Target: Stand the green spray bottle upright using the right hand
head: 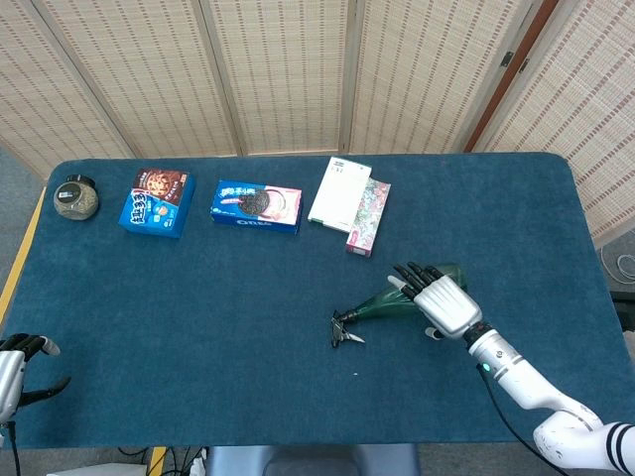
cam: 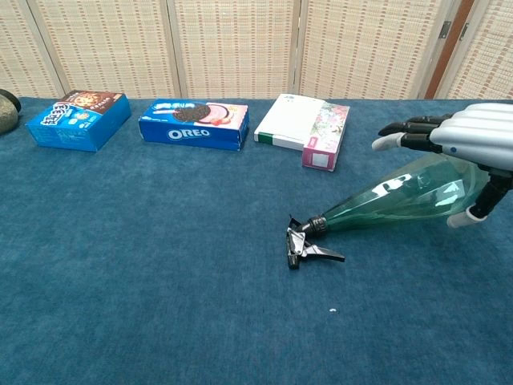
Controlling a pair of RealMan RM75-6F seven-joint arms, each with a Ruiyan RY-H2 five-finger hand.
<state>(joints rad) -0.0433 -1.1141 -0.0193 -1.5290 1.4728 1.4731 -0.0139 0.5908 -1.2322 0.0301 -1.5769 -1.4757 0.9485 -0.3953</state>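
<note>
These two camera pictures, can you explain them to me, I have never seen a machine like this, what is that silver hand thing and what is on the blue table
It is a robot with two arms, each ending in a mechanical hand. One picture looks down from its head, the other looks forward from its chest.

The silver right hand lies over the wide end of a green spray bottle, fingers stretched out above it and the thumb below. The bottle is on its side: its black trigger nozzle touches the blue table and so does the fat end. It is not upright yet.

The left hand sits at the table's near left corner, holding nothing.

Along the far side lie a small round jar, a blue cookie box, an Oreo box and a white and floral box.
</note>
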